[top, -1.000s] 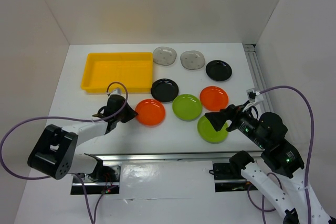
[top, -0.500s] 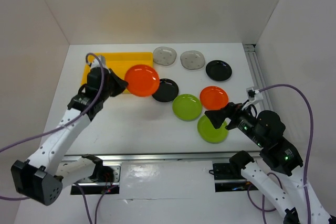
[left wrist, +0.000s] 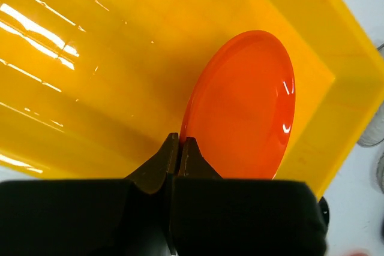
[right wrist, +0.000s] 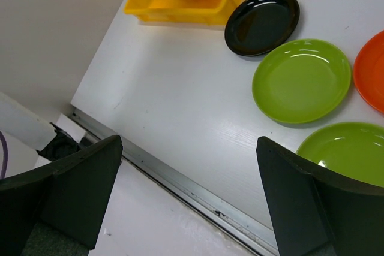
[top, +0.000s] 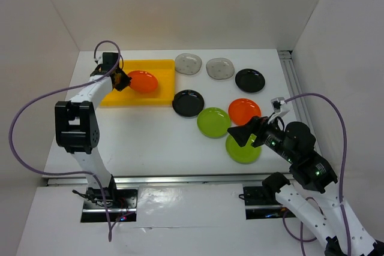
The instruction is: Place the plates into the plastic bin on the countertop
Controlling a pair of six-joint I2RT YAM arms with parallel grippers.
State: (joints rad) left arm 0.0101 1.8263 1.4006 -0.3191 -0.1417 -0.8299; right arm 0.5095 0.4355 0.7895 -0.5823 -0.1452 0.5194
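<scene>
My left gripper [top: 123, 80] [left wrist: 180, 143] is shut on the rim of an orange plate [top: 144, 81] [left wrist: 243, 109], holding it tilted inside the yellow plastic bin [top: 138, 101] [left wrist: 90, 88], toward its right end. On the white countertop [top: 150, 142] lie two grey plates [top: 188, 63] [top: 220, 68], two black plates [top: 249, 80] [top: 188, 103], a second orange plate [top: 245, 111] and two lime plates [top: 213, 122] [top: 246, 151]. My right gripper [top: 243, 136] [right wrist: 189, 148] hangs open and empty over the near lime plate's left edge.
White walls enclose the countertop on three sides. A metal rail [top: 180, 178] [right wrist: 198, 190] runs along the near edge and another [top: 294, 82] along the right side. Purple cables loop from both arms.
The left arm lifted the orange plate off the countertop and carried it back and left into the bin. The right gripper shifted only slightly and stayed open.
</scene>
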